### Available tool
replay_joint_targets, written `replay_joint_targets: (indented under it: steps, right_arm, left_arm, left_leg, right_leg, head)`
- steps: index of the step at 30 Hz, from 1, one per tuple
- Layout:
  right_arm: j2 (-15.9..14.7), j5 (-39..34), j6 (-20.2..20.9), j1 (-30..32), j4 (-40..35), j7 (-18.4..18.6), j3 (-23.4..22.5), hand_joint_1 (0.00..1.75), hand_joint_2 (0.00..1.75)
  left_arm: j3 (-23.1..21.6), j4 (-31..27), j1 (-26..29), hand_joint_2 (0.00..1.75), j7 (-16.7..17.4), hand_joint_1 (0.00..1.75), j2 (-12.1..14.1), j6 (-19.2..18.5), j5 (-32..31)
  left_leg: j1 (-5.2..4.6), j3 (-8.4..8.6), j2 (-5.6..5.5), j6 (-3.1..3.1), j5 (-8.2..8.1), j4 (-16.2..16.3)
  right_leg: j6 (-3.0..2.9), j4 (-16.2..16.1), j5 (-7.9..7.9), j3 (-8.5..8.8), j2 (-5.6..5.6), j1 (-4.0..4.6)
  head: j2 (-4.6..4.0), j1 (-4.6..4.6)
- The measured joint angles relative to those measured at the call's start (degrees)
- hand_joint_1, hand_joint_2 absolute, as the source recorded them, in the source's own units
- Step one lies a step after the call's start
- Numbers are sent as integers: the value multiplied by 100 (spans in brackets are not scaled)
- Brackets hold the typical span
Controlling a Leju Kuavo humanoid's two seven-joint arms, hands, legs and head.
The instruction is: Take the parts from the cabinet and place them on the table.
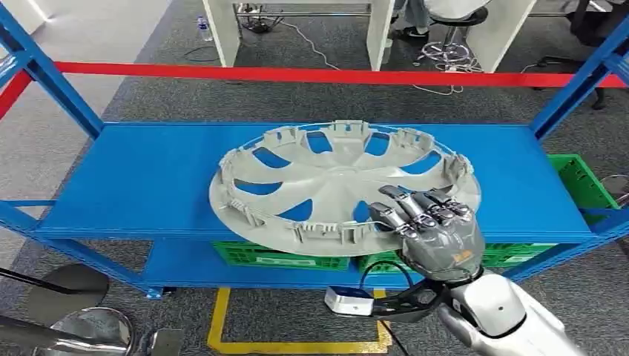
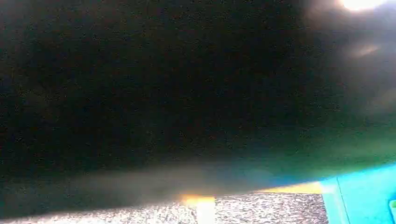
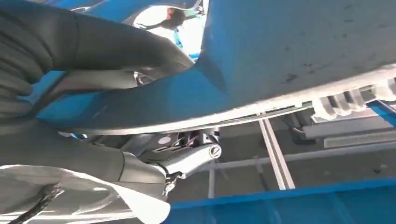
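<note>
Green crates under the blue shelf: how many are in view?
3. One green crate sits on the lower shelf left of centre, a second beside it, partly behind the robot hand, and a third stands past the rack's right end. Others may be hidden under the shelf.

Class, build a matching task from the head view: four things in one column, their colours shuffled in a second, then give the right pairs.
Things
1. wheel cover
2. shelf
3. crate
4. rail

Colours
A. red
B. grey
C. green
D. blue

Pairs: 1-B, 2-D, 3-C, 4-A
</note>
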Motion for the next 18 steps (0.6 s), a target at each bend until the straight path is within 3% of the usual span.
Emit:
replay_joint_targets:
  steps: [18]
  right_arm:
    - [48,-94,-2,-21,-120,-100,-79,175,175]
  left_arm:
    - [22,0,4,0,18,0,-2,59,-168]
  left_leg:
    - [0,0,0,0,0,0]
  right_leg:
    - [0,0,0,0,0,0]
  head:
    - [0,2]
